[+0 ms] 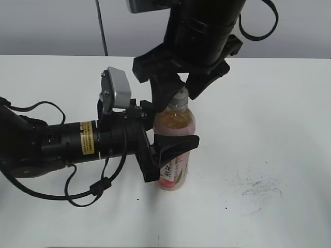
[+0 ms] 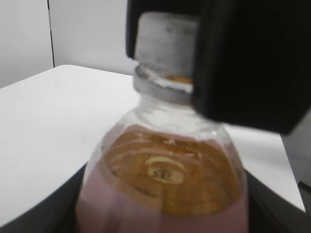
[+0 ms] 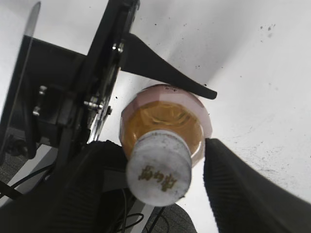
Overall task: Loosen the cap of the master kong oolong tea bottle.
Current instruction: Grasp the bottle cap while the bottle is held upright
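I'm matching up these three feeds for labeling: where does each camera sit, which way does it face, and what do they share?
Exterior view: sits across the table, slanting down at the bottle; shows both arms, left gripper around the bottle's body, right gripper above the cap.
Left wrist view: low beside the bottle, facing its shoulder and cap; a black right finger shows.
Right wrist view: above, facing down onto the cap; its fingers flank it, apart.
All share bottle and cap.

We see the master kong oolong tea bottle [image 1: 175, 155] upright on the table, amber tea, pink label; the cap [image 3: 158, 167], grey-white, sits on its neck.
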### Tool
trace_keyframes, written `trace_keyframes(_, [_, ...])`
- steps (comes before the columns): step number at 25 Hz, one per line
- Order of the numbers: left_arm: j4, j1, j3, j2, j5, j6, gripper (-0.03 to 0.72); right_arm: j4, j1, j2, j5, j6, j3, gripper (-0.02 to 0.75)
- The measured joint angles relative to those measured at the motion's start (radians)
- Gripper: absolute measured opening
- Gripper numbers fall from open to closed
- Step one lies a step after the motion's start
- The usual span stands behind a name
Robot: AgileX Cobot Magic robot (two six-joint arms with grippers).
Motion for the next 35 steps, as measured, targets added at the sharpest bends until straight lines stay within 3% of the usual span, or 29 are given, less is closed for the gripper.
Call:
trace_keyframes(30, [0.0, 0.0, 0.0, 0.0, 0.0, 0.0, 0.448, 0.003, 0.0, -0.04, 0.0, 0.004, 0.042, 0.482])
trace_keyframes(35, [0.0, 0.0, 0.0, 0.0, 0.0, 0.0, 0.448, 0.003, 0.0, -0.04, 0.0, 0.004, 0.042, 0.435])
